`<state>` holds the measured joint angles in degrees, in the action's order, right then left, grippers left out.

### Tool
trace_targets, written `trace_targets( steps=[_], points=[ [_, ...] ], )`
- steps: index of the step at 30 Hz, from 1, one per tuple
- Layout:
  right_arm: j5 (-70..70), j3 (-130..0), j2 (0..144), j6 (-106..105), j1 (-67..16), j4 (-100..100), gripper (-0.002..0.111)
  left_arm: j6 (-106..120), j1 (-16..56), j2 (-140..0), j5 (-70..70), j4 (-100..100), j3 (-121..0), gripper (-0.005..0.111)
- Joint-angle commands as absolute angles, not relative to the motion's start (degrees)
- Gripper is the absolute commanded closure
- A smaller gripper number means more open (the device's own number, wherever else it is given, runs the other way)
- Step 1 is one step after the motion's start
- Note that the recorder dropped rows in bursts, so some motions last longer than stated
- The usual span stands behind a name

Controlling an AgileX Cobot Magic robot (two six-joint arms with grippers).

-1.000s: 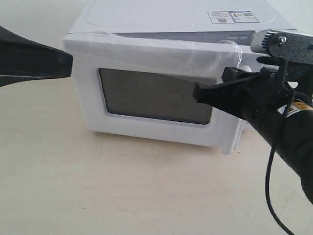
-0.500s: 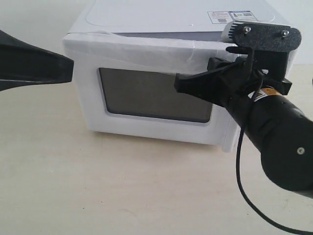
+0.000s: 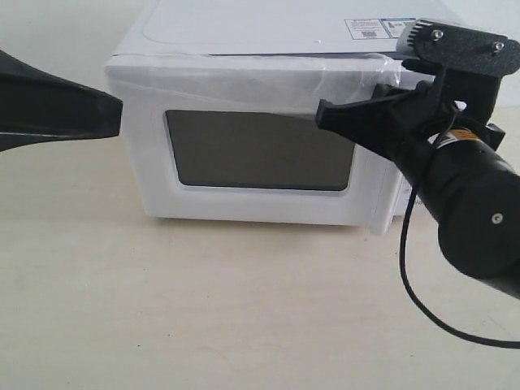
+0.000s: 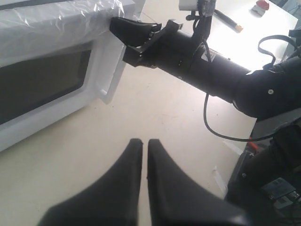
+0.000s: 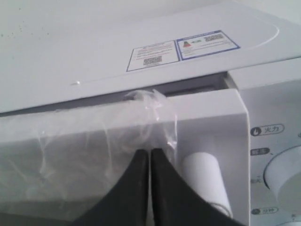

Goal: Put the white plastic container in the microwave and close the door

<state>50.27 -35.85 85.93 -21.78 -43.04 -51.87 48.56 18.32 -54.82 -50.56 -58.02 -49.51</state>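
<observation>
- Beige tabletop (image 3: 203, 309) carries the microwave (image 3: 268, 28). Its door (image 3: 146, 146) lies almost flush to the body, with the dark window (image 3: 260, 150) facing out. The right gripper (image 3: 325, 118) meets the door's upper corner on the handle side, and the left gripper (image 3: 114, 114) hangs just off the opposite corner.
- Left wrist view: the left gripper is closed tip to tip, holding nothing, above bare table.
- Right wrist view: the right gripper is pinched together against the crinkled film (image 5: 94, 141), beside the handle (image 5: 204, 183). A thin dark gap runs along the door's top.
</observation>
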Motion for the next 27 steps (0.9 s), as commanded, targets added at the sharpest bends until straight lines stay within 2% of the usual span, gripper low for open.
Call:
trace_targets(
  steps=[1, 27],
  points=[
    [49.40, -36.25, 85.81, -19.69, -41.16, -48.09, 0.108, 47.99, 18.67, -54.39, -51.05, -57.98, -49.32, 0.102],
    [46.41, -43.33, 90.86, -21.49, -40.51, -48.96, 0.108, 47.99, 18.67, -54.39, -50.90, -57.59, -49.32, 0.102]
  ],
)
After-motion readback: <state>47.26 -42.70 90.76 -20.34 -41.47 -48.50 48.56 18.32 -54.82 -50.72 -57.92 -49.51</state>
